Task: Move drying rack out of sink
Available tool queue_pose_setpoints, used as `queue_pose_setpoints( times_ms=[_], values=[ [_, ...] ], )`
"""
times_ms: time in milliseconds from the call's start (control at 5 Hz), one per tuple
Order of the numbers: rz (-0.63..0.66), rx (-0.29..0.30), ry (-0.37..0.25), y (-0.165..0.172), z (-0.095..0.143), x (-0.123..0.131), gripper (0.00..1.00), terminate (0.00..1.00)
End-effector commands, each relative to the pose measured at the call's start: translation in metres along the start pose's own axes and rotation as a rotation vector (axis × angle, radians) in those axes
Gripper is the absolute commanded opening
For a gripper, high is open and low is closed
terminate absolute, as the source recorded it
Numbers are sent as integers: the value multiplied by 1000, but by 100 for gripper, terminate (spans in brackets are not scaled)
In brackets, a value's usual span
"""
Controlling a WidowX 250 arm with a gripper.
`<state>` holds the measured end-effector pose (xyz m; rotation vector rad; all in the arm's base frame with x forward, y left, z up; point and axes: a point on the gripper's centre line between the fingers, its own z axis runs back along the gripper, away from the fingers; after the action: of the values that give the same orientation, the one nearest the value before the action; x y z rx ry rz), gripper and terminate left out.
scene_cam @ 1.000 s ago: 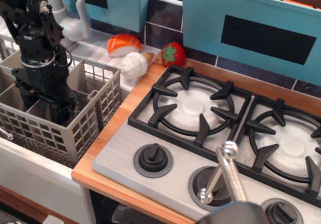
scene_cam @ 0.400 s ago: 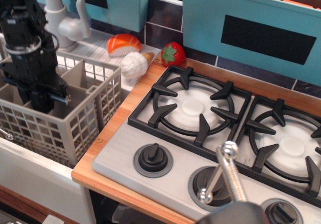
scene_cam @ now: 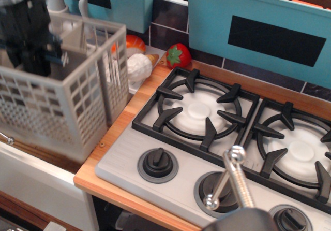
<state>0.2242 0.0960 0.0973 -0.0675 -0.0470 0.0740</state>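
Drying rack (scene_cam: 62, 101) is up, blurred, hanging above the sink (scene_cam: 31, 182) and left of the stove (scene_cam: 217, 138). Pincer (scene_cam: 31, 60) reaches down inside it, apparently clamped on an inner divider to carry it, though its fingertips are hidden.

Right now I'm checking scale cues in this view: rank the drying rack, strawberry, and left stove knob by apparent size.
1. drying rack, by far the largest, though nearest the camera.
2. left stove knob.
3. strawberry, only slightly smaller-looking and farther back, so the last two are unsure.
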Motion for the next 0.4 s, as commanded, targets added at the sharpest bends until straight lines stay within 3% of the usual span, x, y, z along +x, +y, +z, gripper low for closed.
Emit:
queue_pose_setpoints(
  times_ms=[0, 200],
  values=[
    [10, -27, -85, -54, 55, 3, 0, 0],
    [20, -19, -100, -96, 69, -2, 0, 0]
  ],
)
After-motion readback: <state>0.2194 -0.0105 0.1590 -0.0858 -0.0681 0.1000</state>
